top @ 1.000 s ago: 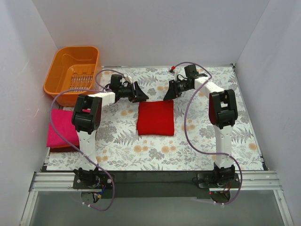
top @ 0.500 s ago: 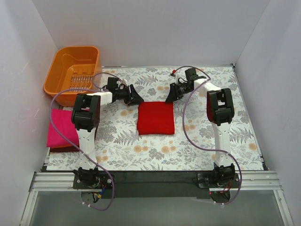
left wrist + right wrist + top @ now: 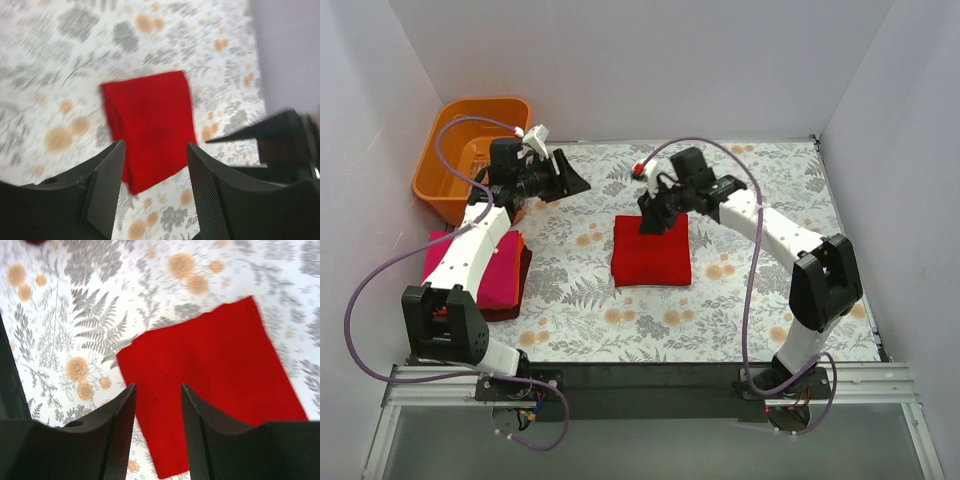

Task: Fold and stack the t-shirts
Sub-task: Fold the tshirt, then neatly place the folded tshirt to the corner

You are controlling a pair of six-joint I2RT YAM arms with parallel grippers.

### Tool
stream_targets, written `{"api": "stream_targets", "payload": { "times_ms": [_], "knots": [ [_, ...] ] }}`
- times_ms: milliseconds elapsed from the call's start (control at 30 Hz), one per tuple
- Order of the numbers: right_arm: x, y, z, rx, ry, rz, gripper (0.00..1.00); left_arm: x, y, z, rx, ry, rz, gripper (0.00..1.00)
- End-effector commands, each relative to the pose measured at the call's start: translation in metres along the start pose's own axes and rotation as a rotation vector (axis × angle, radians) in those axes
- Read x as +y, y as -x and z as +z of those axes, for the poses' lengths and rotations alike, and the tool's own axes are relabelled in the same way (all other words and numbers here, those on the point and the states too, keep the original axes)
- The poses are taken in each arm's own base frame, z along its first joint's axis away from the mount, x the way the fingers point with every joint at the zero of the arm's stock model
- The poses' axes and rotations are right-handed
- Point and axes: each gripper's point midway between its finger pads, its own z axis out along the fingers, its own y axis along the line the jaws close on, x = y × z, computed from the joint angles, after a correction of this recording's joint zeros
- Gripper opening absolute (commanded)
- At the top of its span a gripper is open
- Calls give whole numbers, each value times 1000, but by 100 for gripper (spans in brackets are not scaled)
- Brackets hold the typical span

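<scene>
I see the red t-shirt [image 3: 651,250] folded flat mid-bench [image 3: 760,300], nearly square. I judge its slightly longer side runs near to far. The stack [image 3: 470,270] of pink, orange and dark red shirts sits at left, so adding the red one remains. Both hands are apart and empty: right hand [image 3: 655,220] over the shirt's far edge, left hand [image 3: 575,183] far-left.

R tool [image 3: 653,220] hangs over far edge of folded red shirt [image 3: 651,255]; cloth lies flat & low under it. Open floral counter [image 3: 760,290] to its right & on near side. L tool [image 3: 575,182] is over bare counter, w/ room ahead toward R tool. Orange basket [image 3: 480,112] just behind it, shirt stack [image 3: 445,275] on near side beside its arm. Back wall [image 3: 650,70] beyond both.
</scene>
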Motion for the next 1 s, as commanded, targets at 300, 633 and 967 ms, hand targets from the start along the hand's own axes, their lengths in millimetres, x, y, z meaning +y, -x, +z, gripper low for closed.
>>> {"api": "stream_targets", "payload": {
  "times_ms": [300,633,967],
  "knots": [
    [72,-65,97,258,-63,-348,59,84,-93,-41,220,318,-173,54],
    [61,-106,145,336,-94,-368,58,99,-114,-43,270,351,-172,53],
    [59,-126,120,340,-57,-378,1,92,-139,-32,295,260,-277,54]
  ]
}}
